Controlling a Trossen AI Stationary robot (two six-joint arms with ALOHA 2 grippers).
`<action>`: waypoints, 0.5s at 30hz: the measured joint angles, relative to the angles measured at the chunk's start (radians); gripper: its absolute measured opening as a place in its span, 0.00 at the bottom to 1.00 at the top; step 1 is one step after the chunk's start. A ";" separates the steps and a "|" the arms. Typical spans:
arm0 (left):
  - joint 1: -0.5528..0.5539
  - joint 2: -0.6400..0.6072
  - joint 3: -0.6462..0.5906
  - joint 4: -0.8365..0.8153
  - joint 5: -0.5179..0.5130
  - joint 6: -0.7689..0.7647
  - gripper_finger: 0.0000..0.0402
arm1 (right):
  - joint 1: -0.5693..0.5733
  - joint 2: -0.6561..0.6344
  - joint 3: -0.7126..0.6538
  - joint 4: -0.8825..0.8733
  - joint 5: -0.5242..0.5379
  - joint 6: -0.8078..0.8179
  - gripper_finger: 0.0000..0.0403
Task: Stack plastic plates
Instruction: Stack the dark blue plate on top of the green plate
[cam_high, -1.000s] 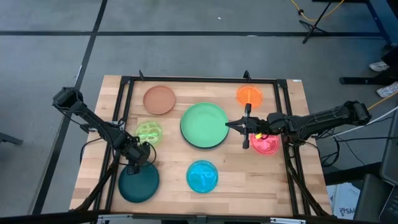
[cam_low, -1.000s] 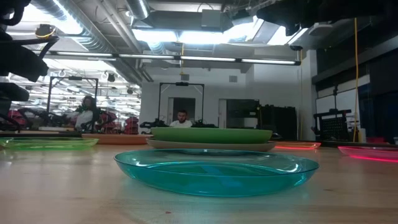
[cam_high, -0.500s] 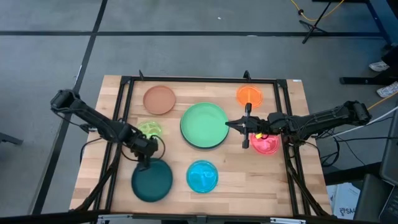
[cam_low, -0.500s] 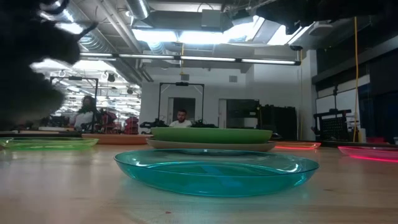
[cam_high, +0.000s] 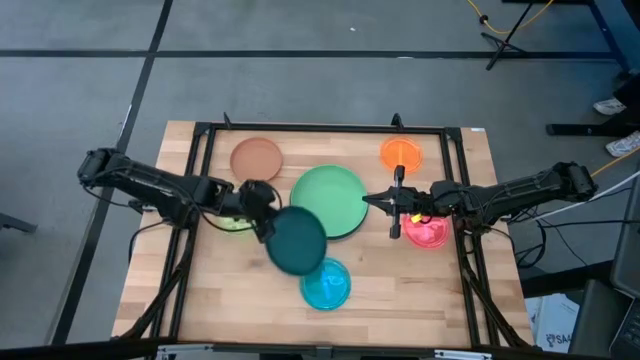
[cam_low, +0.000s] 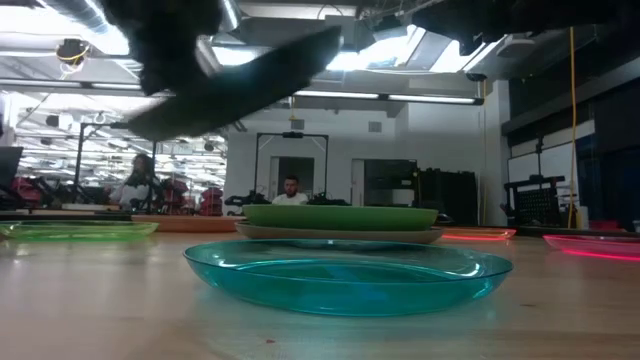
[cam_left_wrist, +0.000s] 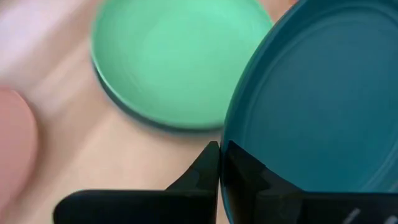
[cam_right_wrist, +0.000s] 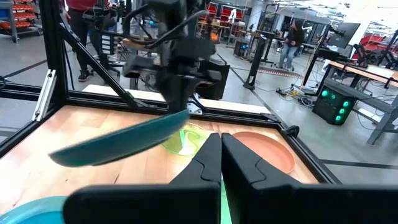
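My left gripper (cam_high: 264, 212) is shut on the dark teal plate (cam_high: 297, 240) and holds it in the air over the middle of the table, beside the large light green plate (cam_high: 328, 200). The green plate rests on a grey plate (cam_low: 340, 235). The brown plate (cam_high: 256, 160), orange plate (cam_high: 401, 153), pink-red plate (cam_high: 428, 233) and blue plate (cam_high: 325, 283) lie flat on the table. My left arm partly covers the lime plate (cam_high: 233, 220). My right gripper (cam_high: 368, 200) hangs shut and empty over the green plate's right edge. My left gripper pinches the teal plate's rim (cam_left_wrist: 227, 157) between its two fingers, at the edge nearest the table's left. The fingers (cam_right_wrist: 177, 93) slant down onto it from the left. The plate is lifted clear of the table and hangs tilted (cam_low: 240, 85).
A black frame (cam_high: 200, 130) runs along the table's edges. Bare wood lies at the near left corner (cam_high: 190, 300) and the near right (cam_high: 410, 290). People and workbenches show in the room behind.
My left gripper has risen and swung toward the table's right and far side, staying shut on the teal plate. The plate has left the near left corner of the table, come clear of the wood, and now hangs tilted next to the green plate.
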 joint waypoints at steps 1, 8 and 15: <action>0.015 0.000 0.000 0.018 -0.014 0.027 0.03 | 0.000 0.000 0.000 0.000 0.000 0.000 0.01; 0.133 0.043 0.000 0.125 -0.064 0.141 0.03 | 0.000 0.000 0.000 0.001 0.000 0.000 0.01; 0.229 0.153 0.000 0.313 -0.081 0.291 0.03 | 0.000 0.000 0.000 0.020 0.000 0.001 0.01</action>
